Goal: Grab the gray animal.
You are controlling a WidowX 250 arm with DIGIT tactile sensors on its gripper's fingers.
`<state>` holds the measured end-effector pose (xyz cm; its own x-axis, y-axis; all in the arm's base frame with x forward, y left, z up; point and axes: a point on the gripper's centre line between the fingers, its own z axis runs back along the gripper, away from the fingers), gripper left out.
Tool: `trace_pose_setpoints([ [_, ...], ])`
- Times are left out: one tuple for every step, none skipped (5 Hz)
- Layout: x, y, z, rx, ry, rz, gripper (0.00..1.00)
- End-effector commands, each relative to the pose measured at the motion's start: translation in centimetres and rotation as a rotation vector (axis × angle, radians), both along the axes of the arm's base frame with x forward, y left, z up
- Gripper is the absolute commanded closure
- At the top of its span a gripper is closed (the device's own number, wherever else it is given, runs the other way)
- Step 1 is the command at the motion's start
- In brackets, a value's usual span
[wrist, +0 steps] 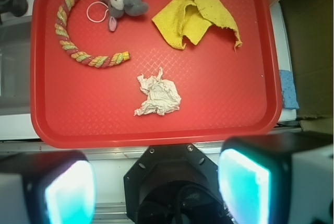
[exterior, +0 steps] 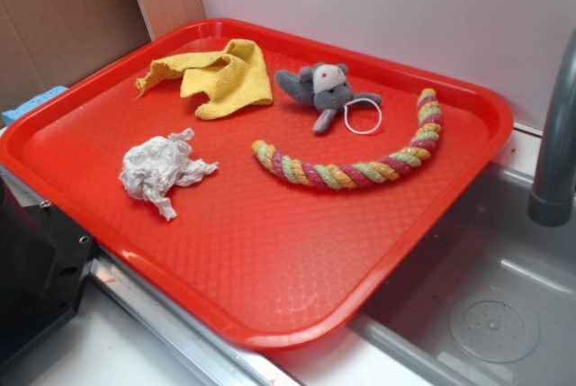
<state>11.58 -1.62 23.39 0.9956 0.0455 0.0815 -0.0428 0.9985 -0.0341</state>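
The gray animal (exterior: 322,89) lies at the far side of the red tray (exterior: 270,269), a thin white loop (exterior: 364,116) touching its right side. Just left of it sits a crumpled yellow cloth (exterior: 219,77); a curved multicoloured rope (exterior: 360,157) bends around its near right. A paper wad (exterior: 162,170) rests nearer, well apart on the left. Nothing covers the toy. The gripper (wrist: 156,182) hangs wide open off the tray's edge, empty, touching nothing.

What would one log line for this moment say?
fingers: open, off tray | mouse: ungrabbed, between cloth and rope | paper: apart
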Motion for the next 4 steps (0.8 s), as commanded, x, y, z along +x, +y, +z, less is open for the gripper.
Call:
trace_pose_setpoints([
  [0.0, 0.0, 0.0, 0.000, 0.000, 0.000, 0.00],
  [1.4, 0.5, -0.9, 0.000, -0.034, -0.097, 0.00],
  [2.8, 0.3, -1.7, -0.050, -0.095, -0.272, 0.00],
  [4.9, 0.1, -2.8, -0.015, -0.160, -0.453, 0.00],
])
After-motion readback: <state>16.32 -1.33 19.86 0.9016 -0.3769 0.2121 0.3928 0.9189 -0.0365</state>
